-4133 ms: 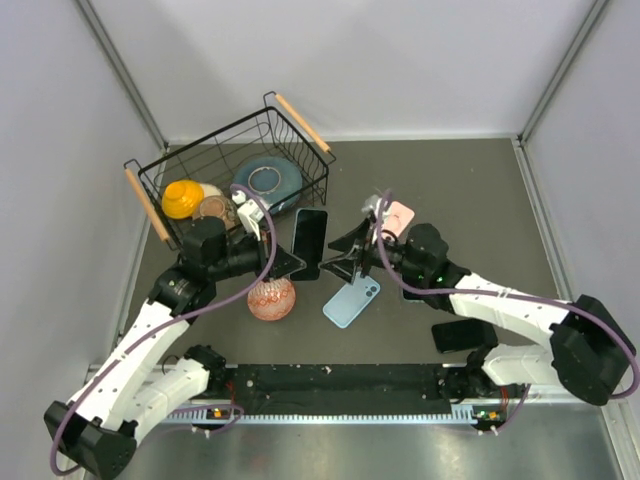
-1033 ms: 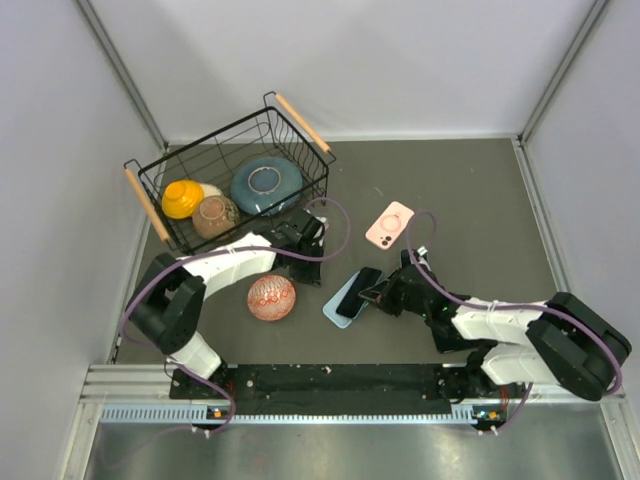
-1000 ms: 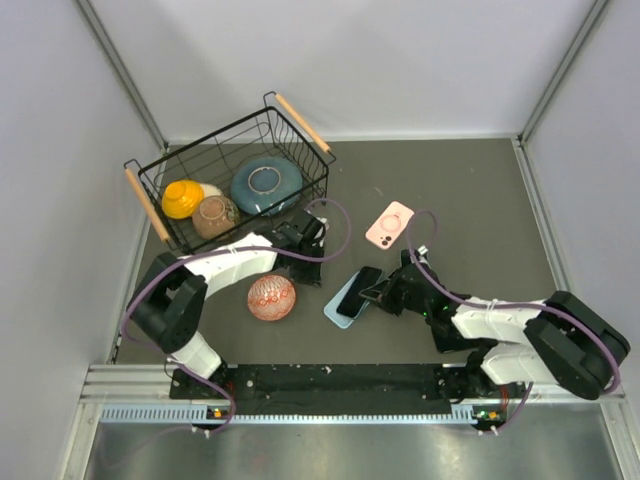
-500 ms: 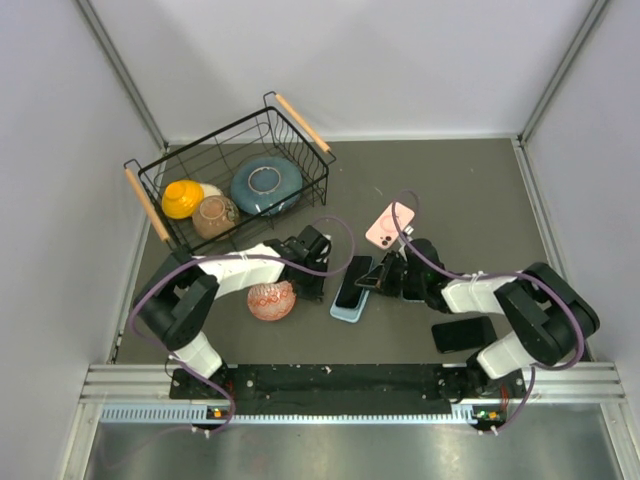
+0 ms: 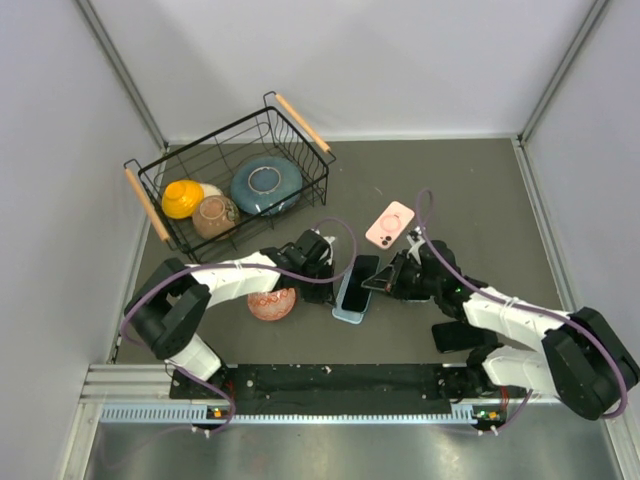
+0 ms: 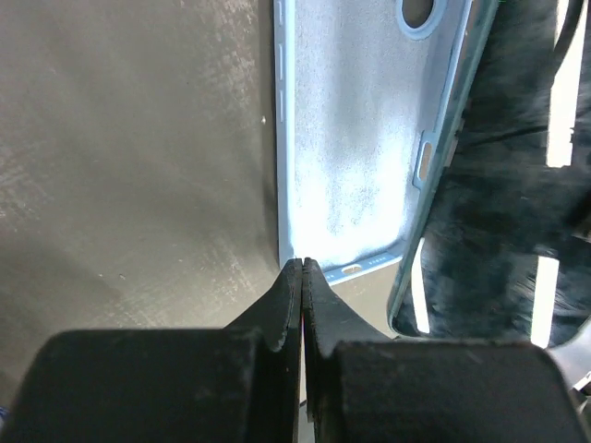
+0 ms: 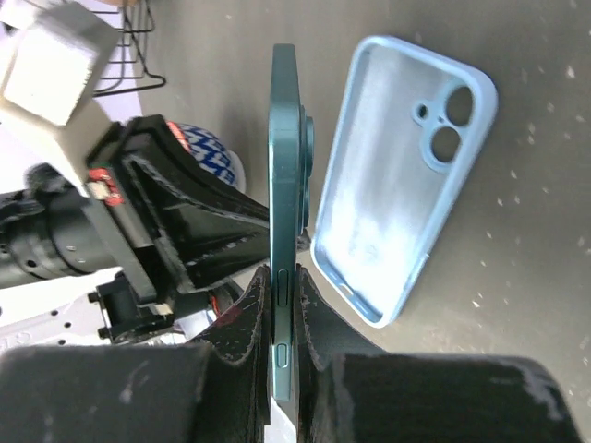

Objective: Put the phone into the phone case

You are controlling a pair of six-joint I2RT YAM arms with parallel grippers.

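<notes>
The phone (image 7: pixel 284 185) has shifted over the phone case (image 7: pixel 397 175), pinched by right fingers (image 7: pixel 249 314); closed left fingers (image 6: pixel 277 314) crowd its 9 o'clock edge.

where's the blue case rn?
Top view, centre front: the case lies flat just right of the patterned bowl, between the left hand and the right hand, which holds the phone tilted over it.

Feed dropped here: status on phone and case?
Left pincer shut, tips at blue case edge. Right pincer shut on phone, edge-on over case. Not seated; nothing blocking.
</notes>
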